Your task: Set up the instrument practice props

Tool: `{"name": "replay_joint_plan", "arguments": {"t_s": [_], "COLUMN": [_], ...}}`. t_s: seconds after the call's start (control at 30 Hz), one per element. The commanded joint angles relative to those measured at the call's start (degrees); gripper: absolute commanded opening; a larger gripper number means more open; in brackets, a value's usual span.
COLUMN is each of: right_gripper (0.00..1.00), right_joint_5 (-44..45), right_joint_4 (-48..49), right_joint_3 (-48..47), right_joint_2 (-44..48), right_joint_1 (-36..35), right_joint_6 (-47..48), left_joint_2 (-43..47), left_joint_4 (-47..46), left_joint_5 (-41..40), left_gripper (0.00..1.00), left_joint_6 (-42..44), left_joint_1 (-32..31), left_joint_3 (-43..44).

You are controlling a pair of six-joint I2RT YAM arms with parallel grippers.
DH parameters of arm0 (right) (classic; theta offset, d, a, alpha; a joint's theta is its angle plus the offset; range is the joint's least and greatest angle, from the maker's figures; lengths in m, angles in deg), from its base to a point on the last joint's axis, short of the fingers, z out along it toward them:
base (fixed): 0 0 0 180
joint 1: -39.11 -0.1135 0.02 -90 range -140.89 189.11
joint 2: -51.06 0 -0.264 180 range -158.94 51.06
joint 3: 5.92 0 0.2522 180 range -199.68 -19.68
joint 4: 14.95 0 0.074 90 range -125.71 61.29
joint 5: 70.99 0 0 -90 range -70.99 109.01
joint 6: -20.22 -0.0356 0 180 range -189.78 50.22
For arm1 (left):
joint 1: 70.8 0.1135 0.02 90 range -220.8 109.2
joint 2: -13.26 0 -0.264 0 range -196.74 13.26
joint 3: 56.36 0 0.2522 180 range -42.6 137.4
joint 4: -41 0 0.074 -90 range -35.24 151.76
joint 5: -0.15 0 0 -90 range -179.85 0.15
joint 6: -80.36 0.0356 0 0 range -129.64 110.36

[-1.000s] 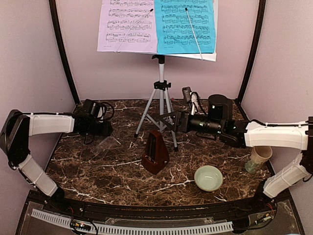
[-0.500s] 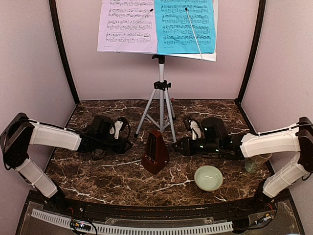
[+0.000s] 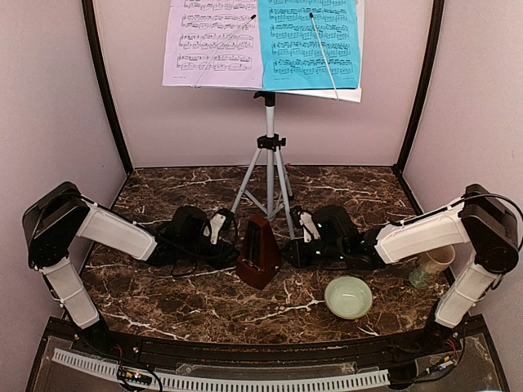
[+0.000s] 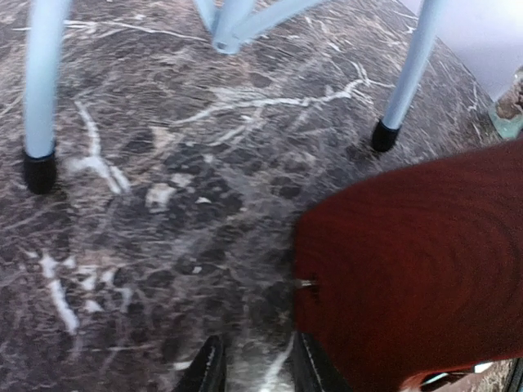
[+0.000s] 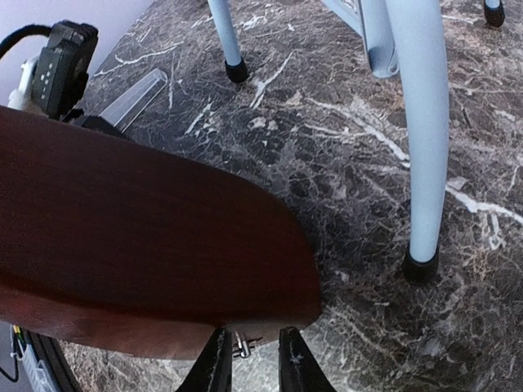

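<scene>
The silver tripod music stand (image 3: 270, 163) stands at the back, with a lavender page (image 3: 212, 41) and a cyan page (image 3: 310, 41) on its desk. In front of it sits the reddish-brown metronome (image 3: 260, 255). My left gripper (image 3: 231, 243) is low against its left side. In the left wrist view its jaws (image 4: 260, 371) are narrowly open over bare marble, beside the metronome (image 4: 417, 269). My right gripper (image 3: 292, 245) is at the right side. Its narrowly open jaws (image 5: 255, 363) straddle a small metal key (image 5: 242, 347) on the metronome's right side. A clear cover (image 5: 137, 94) lies beyond.
A pale green bowl (image 3: 349, 296) sits front right, and a cream mug (image 3: 431, 263) stands at the right edge behind my right arm. Tripod feet (image 4: 39, 171) (image 5: 421, 265) rest close to both grippers. Booth walls close in the back and sides.
Both arms have moved down to the metronome, the left from the far left, the right from almost straight above. Both sets of jaws have narrowed.
</scene>
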Motion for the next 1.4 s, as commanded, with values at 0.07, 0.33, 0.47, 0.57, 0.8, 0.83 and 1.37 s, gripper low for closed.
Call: {"name": "replay_joint_plan", "arguments": {"t_s": [0.07,0.33,0.47,0.57,0.8,0.83,1.37], "right_gripper": [0.21,0.23,0.26,0.32,0.69,0.74,0.86], "right_joint_5": [2.2,0.8,0.8,1.4,-1.4,-2.6,0.0], "right_joint_4": [2.9,3.3,3.9,3.4,5.7,6.7,7.7], "right_joint_3": [-4.7,-8.5,-9.5,-8.4,-1.2,-0.2,-8.3], "right_joint_2": [-2.8,-5.3,-5.5,-3.3,6.6,7.7,2.1], "right_joint_1": [0.1,0.5,0.7,1.1,1.3,1.2,-3.7], "right_joint_6": [2.1,6.4,7.6,8.1,9.1,9.2,6.8], "left_joint_2": [1.9,4.6,3.9,3.1,4.1,4.3,7.5], "left_joint_4": [-4.4,-7.3,-10.1,-10.9,-9.9,-9.5,-7.7], "left_joint_5": [2.6,3.9,4.6,5.2,4.3,3.6,0.9], "left_gripper": [0.3,0.31,0.3,0.3,0.3,0.3,0.31], "left_joint_6": [-1.0,-1.5,-2.9,-3.7,-3.3,-3.2,-3.2], "left_joint_1": [-1.4,-1.9,-2.0,-2.1,-2.0,-2.1,-2.1], "left_joint_3": [-2.5,-6.2,-6.5,-6.2,-6.0,-6.0,-7.1]}}
